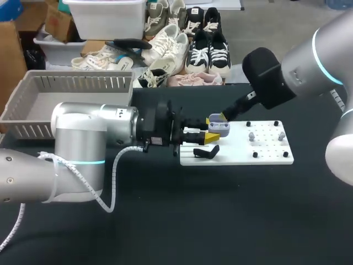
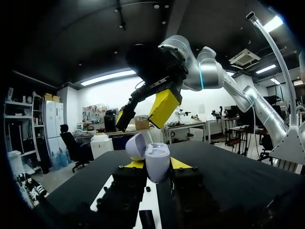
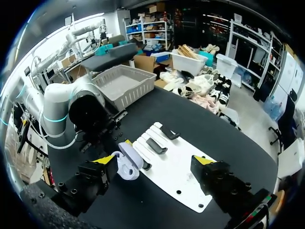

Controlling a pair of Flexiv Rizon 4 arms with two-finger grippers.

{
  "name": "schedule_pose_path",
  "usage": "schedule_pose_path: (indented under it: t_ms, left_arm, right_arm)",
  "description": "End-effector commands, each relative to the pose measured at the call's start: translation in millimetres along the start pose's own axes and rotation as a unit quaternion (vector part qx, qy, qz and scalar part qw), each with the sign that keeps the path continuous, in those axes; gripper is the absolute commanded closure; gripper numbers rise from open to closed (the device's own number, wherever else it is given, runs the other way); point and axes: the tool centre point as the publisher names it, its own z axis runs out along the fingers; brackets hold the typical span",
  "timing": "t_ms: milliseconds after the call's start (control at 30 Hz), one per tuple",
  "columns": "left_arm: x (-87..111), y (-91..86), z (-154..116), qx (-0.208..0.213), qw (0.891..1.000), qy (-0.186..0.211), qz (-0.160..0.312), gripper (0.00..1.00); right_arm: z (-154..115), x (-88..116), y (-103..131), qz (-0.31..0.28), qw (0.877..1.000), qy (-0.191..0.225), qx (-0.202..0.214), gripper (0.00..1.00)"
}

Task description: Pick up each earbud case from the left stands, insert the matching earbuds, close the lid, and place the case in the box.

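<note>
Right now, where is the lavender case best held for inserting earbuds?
Grip the lavender case by its rounded lower body, across both sides from the left, as the left hand does; its lid is swung open, leaving the mouth clear for the right hand.

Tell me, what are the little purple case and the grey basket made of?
The earbud case looks like smooth plastic, pale lilac, with a soft matte sheen. The grey basket is probably moulded plastic too: its walls show even rows of slots and a thick rim.
</note>
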Motion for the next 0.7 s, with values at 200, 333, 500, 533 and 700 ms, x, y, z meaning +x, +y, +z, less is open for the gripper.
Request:
schedule_pose_path:
  t_ms: [200,333,500,533,700]
  left_arm:
    - [-0.1,-1.7,0,-0.003,1.000,0.000,0.001,1.00]
    - [-0.1,-1.7,0,-0.003,1.000,0.000,0.001,1.00]
    - [-0.1,-1.7,0,-0.003,1.000,0.000,0.001,1.00]
    - [-0.1,-1.7,0,-0.003,1.000,0.000,0.001,1.00]
    - [-0.1,-1.7,0,-0.003,1.000,0.000,0.001,1.00]
  right_arm:
    - [-32,12,-36,-0.059,0.971,0.024,0.229,0.00]
    - [-38,19,-54,-0.080,0.956,0.053,0.278,0.00]
    - [-35,32,-72,-0.076,0.944,0.091,0.307,0.00]
    - [-33,36,-76,-0.074,0.942,0.101,0.312,0.00]
    - [-20,56,-93,-0.041,0.936,0.150,0.317,0.00]
